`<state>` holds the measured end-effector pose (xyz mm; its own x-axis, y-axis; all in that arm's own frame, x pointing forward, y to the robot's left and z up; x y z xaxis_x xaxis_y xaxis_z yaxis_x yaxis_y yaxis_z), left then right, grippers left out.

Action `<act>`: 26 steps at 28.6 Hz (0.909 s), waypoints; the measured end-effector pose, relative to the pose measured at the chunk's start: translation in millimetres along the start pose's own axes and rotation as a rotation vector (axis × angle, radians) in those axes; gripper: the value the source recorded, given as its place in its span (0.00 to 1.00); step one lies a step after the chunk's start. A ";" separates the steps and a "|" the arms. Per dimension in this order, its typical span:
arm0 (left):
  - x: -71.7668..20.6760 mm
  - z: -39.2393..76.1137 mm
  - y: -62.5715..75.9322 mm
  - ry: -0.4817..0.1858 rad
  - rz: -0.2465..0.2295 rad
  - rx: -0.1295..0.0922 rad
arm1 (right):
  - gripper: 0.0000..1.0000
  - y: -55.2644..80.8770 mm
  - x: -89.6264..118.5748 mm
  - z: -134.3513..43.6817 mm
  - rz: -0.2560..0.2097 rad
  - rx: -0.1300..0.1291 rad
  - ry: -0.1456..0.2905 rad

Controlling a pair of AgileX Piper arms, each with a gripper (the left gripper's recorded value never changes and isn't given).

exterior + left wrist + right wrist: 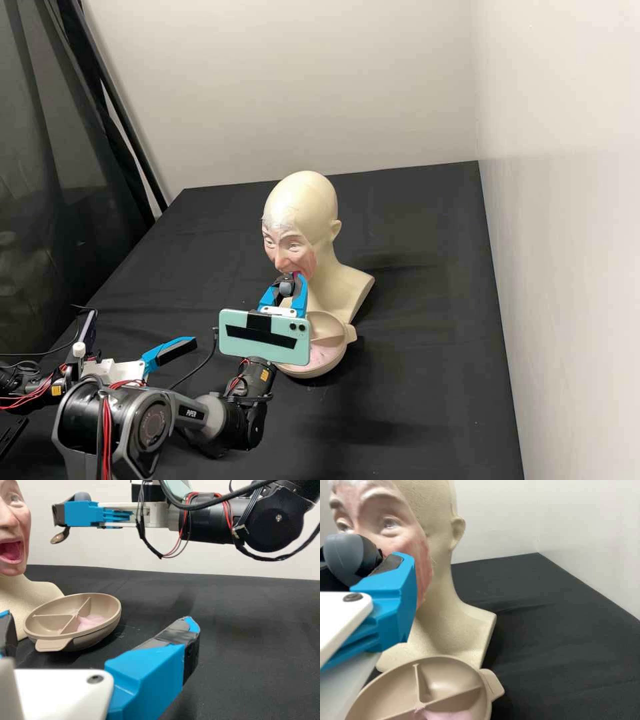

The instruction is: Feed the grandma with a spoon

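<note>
The grandma is a pale mannequin head point(301, 220) with an open mouth point(11, 551), standing mid-bench. My right gripper point(287, 293) is shut on the grey handle point(350, 555) of a spoon point(59, 537), whose bowl hangs just in front of the mouth; its blue finger point(390, 595) presses the handle. A beige divided bowl point(337, 332) sits at the foot of the bust, pink food point(90, 622) in one section. My left gripper point(165, 351) rests low at the near left, open and holding nothing, one finger point(165, 650) pointing toward the bowl point(107, 605).
A mint-green phone point(265, 335) is mounted on the right arm's wrist, above the bowl's near rim. Cables point(27, 390) lie at the near left edge. A white wall point(567, 233) borders the bench on the right. Open black bench point(427, 347) stretches right of the bust.
</note>
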<state>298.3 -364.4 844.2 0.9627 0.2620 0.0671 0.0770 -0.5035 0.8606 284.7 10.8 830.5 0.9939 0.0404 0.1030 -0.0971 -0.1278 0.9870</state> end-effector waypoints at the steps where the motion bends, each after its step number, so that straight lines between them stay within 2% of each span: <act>1: 0.0 0.0 0.0 0.000 0.000 0.000 | 0.00 -0.3 1.6 -2.1 0.000 0.000 0.009; 10: 0.1 -0.1 -0.4 0.000 -0.001 0.000 | 0.00 -1.6 10.5 -11.1 0.002 -0.004 0.048; 26: 2.9 -0.5 -1.7 0.001 -0.004 0.000 | 0.00 -6.8 24.6 -16.5 0.020 -0.002 0.058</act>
<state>300.8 -362.4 843.2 0.9622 0.2649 0.0639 0.0811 -0.5023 0.8609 308.9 29.0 828.4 0.9870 0.0953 0.1293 -0.1168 -0.1274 0.9850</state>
